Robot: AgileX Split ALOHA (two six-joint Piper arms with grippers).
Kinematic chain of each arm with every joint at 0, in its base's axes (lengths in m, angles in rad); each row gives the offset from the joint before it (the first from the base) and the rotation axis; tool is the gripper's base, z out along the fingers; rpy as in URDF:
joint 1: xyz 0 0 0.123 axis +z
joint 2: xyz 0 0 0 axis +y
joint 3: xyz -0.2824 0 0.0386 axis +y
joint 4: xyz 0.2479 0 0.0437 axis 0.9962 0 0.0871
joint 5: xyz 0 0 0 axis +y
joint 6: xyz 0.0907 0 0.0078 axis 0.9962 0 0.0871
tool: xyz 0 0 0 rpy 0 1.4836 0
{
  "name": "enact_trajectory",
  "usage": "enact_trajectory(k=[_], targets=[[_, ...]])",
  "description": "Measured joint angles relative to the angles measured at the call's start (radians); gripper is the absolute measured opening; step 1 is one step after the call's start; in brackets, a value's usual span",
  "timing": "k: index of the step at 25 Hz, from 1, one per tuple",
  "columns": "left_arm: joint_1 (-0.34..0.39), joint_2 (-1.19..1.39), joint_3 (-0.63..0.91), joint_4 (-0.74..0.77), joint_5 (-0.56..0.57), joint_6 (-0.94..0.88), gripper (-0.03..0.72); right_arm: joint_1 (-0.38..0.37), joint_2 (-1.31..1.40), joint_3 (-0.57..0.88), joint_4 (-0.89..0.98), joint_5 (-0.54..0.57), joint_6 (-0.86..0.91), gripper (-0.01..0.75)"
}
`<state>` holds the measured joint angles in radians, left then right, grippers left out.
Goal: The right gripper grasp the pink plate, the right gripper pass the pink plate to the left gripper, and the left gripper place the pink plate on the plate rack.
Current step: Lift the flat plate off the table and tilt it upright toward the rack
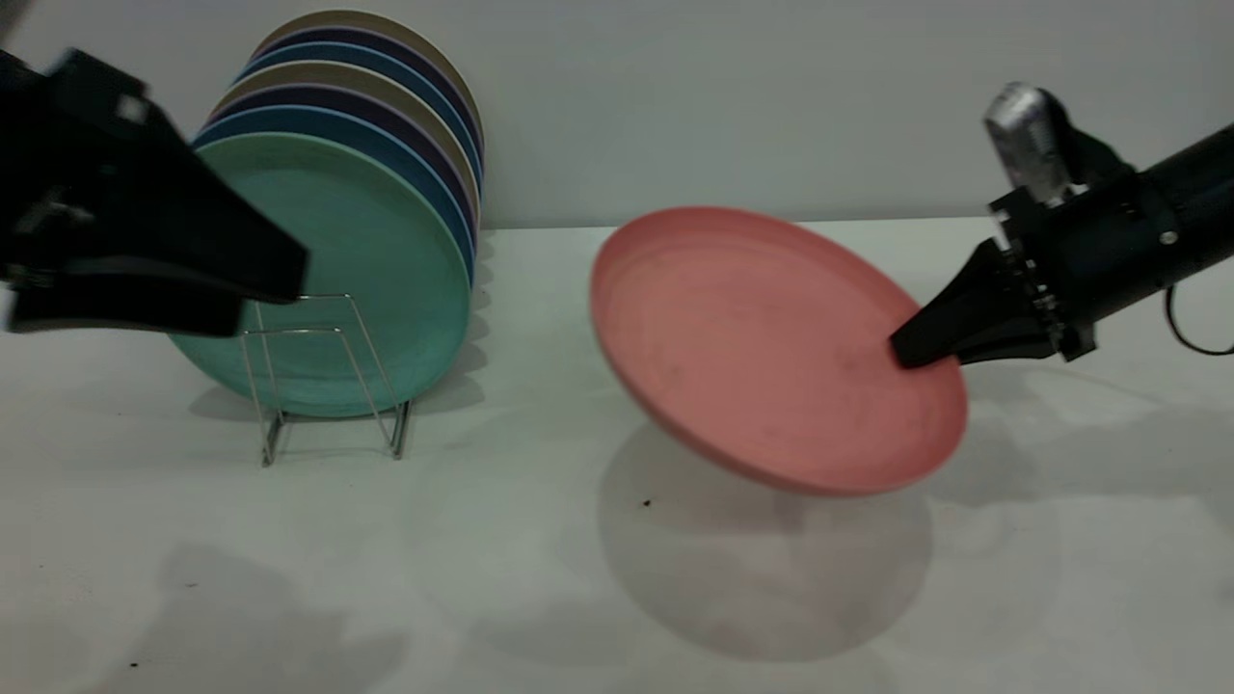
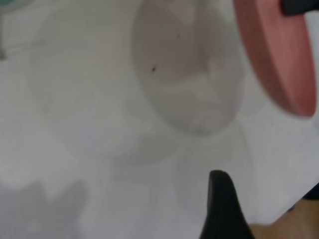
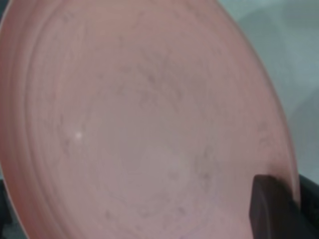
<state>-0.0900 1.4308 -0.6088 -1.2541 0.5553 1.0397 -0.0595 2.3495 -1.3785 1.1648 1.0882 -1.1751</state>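
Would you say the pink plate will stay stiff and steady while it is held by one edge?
Probably stiff: the pink plate hangs tilted above the table without sagging, pinched at its rim by the right gripper. Its smooth matte surface could let it pivot or slip.

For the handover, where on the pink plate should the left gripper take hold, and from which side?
Probably the free rim nearest the plate rack, approached from the left. The pink plate hangs tilted above the table, shut in the right gripper at its opposite rim, so that thin raised edge faces the left gripper unobstructed.
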Motion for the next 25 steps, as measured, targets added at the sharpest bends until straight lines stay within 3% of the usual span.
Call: enact_trajectory(k=[8, 25], targets=[[0.0, 0.192, -0.008, -0.379, 0.041, 0.339, 0.497, 0.066, 0.0, 0.0, 0.026, -0.028, -0.014, 0.019], [0.0, 0.308, -0.024, -0.495, 0.089, 0.438, 0.495, 0.217, 0.0, 0.0, 0.144, 0.004, -0.06, 0.019]])
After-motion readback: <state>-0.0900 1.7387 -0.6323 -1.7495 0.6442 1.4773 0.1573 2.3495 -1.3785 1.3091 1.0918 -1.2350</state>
